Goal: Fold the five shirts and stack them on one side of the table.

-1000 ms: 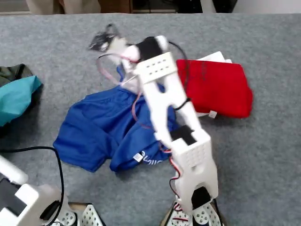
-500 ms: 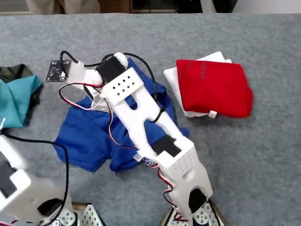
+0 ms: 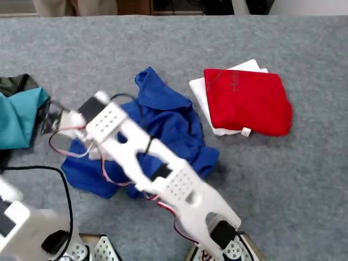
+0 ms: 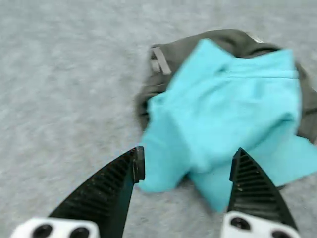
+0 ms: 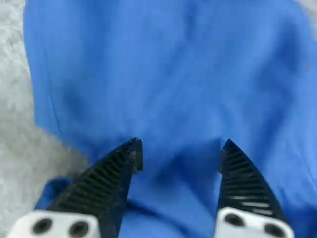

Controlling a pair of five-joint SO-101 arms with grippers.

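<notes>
A crumpled blue shirt (image 3: 163, 119) lies mid-table. To its right a folded red shirt (image 3: 247, 100) rests on a folded white shirt (image 3: 198, 89). At the left edge a teal shirt (image 3: 19, 117) lies over a dark one (image 3: 13, 84). The right arm (image 3: 141, 163) stretches across the blue shirt to its left part. Its gripper (image 5: 182, 146) is open just above the blue shirt (image 5: 173, 74), holding nothing. The left gripper (image 4: 189, 151) is open and points at the teal shirt (image 4: 223, 114), which covers the dark shirt (image 4: 198, 44).
The grey table (image 3: 304, 179) has bare room at the right front and along the far edge. The left arm's base (image 3: 22, 228) and a black cable (image 3: 54, 174) sit at the front left corner.
The right arm has swung left and down, from the blue shirt's far edge to its left part. The shirt's far part is now uncovered and bunched up.
</notes>
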